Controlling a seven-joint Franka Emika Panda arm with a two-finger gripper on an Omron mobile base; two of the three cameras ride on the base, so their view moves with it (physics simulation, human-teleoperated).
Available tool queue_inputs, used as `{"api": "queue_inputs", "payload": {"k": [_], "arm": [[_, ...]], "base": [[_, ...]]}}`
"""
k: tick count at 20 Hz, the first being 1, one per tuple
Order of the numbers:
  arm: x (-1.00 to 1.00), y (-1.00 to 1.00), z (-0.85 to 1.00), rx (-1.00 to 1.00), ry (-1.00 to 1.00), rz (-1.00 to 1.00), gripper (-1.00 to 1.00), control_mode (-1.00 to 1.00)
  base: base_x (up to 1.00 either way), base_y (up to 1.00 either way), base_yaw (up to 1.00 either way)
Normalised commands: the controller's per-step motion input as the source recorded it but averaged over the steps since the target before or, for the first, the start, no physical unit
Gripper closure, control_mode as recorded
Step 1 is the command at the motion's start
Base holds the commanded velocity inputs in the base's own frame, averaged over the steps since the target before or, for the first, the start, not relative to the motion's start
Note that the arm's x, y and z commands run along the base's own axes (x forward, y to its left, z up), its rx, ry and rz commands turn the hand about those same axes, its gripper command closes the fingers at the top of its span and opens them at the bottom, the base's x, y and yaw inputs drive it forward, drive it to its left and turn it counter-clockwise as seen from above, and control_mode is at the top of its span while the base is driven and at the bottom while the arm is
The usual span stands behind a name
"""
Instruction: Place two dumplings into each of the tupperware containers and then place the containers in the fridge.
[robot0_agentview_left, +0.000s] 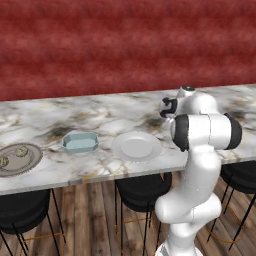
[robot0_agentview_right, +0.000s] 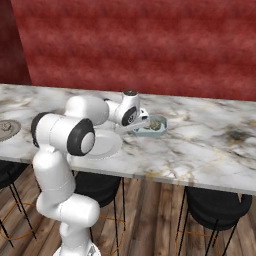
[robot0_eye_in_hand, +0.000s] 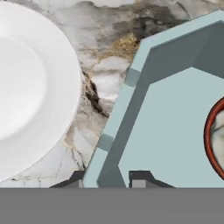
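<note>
One light-blue tupperware container (robot0_eye_in_hand: 175, 113) lies right of the white plate (robot0_eye_in_hand: 30, 87). My gripper (robot0_eye_in_hand: 108, 179) is open around its left wall, one fingertip (robot0_eye_in_hand: 141, 178) inside and the other outside. A round brown-rimmed dumpling (robot0_eye_in_hand: 216, 140) shows in it at the right edge. From the right base, the gripper (robot0_agentview_right: 142, 125) reaches the same container (robot0_agentview_right: 161, 131), which holds dumplings (robot0_agentview_right: 156, 123). The other tupperware container (robot0_agentview_left: 80, 142) stands empty left of the white plate (robot0_agentview_left: 136, 146). Two dumplings (robot0_agentview_left: 21, 150) rest on a grey-brown plate (robot0_agentview_left: 22, 165). The fridge is out of view.
The marble counter (robot0_agentview_left: 100, 115) runs along a red wall (robot0_agentview_left: 125, 45). Black stools (robot0_agentview_left: 145, 192) stand under its front edge. The grey-brown plate (robot0_agentview_right: 11, 131) sits at the counter's far left. To the right of the container at the gripper lies bare marble (robot0_agentview_right: 210, 135).
</note>
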Motion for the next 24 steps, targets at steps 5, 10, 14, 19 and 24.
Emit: {"api": "queue_inputs", "payload": {"k": [5,10,14,19,24], "arm": [[-0.85,0.36,0.49,-0.01,-0.01,0.62,1.00,-1.00],[-0.98,0.45,0.51,-0.13,-0.02,0.47,1.00,-1.00],[-0.98,0.73,0.64,-0.19,0.00,0.30,1.00,-1.00],[-0.74,0.54,0.34,-0.08,0.00,0.22,1.00,-1.00],[-0.71,0.02,0.01,0.00,0.01,0.24,1.00,-1.00]], "base": [[0.00,0.00,0.00],[0.00,0.00,0.00],[0.00,0.00,0.00],[0.00,0.00,0.00],[0.00,0.00,0.00]]}}
